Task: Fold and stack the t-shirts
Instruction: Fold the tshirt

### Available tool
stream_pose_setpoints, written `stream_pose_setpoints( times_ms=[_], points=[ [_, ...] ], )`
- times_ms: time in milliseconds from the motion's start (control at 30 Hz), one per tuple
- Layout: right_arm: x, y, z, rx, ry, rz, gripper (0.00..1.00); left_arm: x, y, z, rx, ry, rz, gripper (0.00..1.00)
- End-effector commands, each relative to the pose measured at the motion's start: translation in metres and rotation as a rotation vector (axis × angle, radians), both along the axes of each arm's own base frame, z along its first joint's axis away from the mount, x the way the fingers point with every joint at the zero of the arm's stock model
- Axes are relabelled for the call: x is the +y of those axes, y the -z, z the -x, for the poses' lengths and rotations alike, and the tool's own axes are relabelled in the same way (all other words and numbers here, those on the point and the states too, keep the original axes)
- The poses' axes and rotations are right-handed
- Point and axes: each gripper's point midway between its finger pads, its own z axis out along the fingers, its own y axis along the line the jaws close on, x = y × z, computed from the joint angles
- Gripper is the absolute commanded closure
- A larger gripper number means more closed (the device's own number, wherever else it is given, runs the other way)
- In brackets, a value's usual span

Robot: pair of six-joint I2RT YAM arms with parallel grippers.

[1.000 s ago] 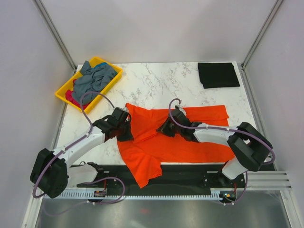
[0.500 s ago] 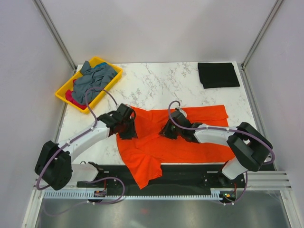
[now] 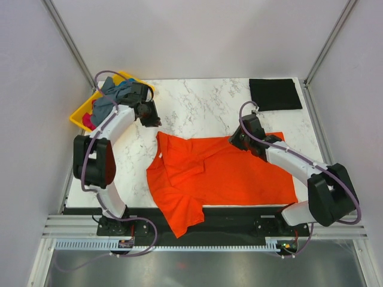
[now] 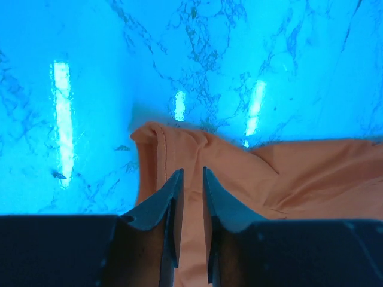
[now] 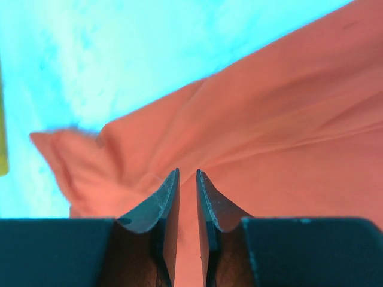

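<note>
**Top external view: orange shirt half spread, both grippers at its far edge**

The orange shirt lies across the middle of the marble table, one sleeve drooping over the near edge at lower centre-left. A black shirt sits folded into a neat rectangle at upper right. Grey-blue and pink ones are heaped in the yellow tray at upper left.

The left gripper hangs over bare marble just above the orange shirt's upper-left corner. Its fingers are slightly parted and grip nothing. The right gripper is at the upper edge, right of centre, and its fingers are also narrowly apart with no cloth seen between them. Whether its tips touch the fabric I cannot tell.

The step looks like flattening before the first fold. To do it well:

- Take each far corner by the hem, where the stitched double layer gives a firmer bite.
- Pull both sides outward evenly so the body lies square.
- Bring the hanging sleeve back onto the table before folding, or it will likely drag the stack crooked.

The cloth is thin, matte and limp. It creases in soft ridges around the collar at centre-left, and the left wrist view shows a rolled hem at the corner. The marble is glossy, so the cloth should slide on it rather than catch.
</note>
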Motion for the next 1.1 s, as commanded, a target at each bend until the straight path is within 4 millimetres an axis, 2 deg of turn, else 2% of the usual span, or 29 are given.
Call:
stream_pose_setpoints(
  times_ms=[0, 200, 300, 333, 433, 500, 633, 667, 733, 767, 867, 1000, 1067],
  points=[
    [-0.033, 0.008, -0.013, 0.019, 0.018, 0.098, 0.76, -0.016, 0.011, -0.019, 0.006, 0.120, 0.005, 0.75],
    [-0.082, 0.028, -0.033, 0.074, 0.100, 0.154, 0.76, -0.021, 0.038, -0.027, 0.065, 0.121, 0.014, 0.80],
    [-0.105, 0.040, -0.039, 0.109, 0.143, 0.173, 0.76, -0.019, 0.061, -0.027, 0.113, 0.121, 0.000, 0.81],
    [-0.111, 0.047, -0.040, 0.127, 0.155, 0.180, 0.77, -0.016, 0.071, -0.026, 0.136, 0.117, -0.017, 0.82],
    [-0.133, 0.063, -0.043, 0.171, 0.193, 0.206, 0.77, 0.000, 0.084, -0.026, 0.155, 0.072, -0.098, 0.82],
    [-0.150, 0.072, -0.046, 0.192, 0.231, 0.234, 0.77, 0.009, 0.086, -0.032, 0.143, 0.049, -0.154, 0.82],
    [-0.180, 0.103, -0.045, 0.271, 0.284, 0.279, 0.78, 0.022, 0.096, -0.038, 0.156, 0.027, -0.232, 0.83],
    [-0.192, 0.106, -0.044, 0.283, 0.310, 0.277, 0.78, 0.027, 0.099, -0.038, 0.165, 0.015, -0.258, 0.83],
    [-0.201, 0.108, -0.041, 0.287, 0.332, 0.295, 0.78, 0.032, 0.102, -0.038, 0.167, 0.004, -0.281, 0.83],
    [-0.213, 0.109, -0.037, 0.296, 0.359, 0.301, 0.78, 0.033, 0.102, -0.038, 0.168, 0.001, -0.287, 0.83],
    [-0.213, 0.105, -0.038, 0.274, 0.350, 0.285, 0.78, 0.032, 0.097, -0.042, 0.157, 0.004, -0.287, 0.83],
    [-0.197, 0.090, -0.044, 0.214, 0.316, 0.199, 0.77, 0.027, 0.065, -0.055, 0.098, 0.000, -0.262, 0.81],
    [-0.192, 0.078, -0.048, 0.182, 0.306, 0.169, 0.77, 0.023, 0.039, -0.061, 0.040, -0.001, -0.236, 0.79]
  ],
)
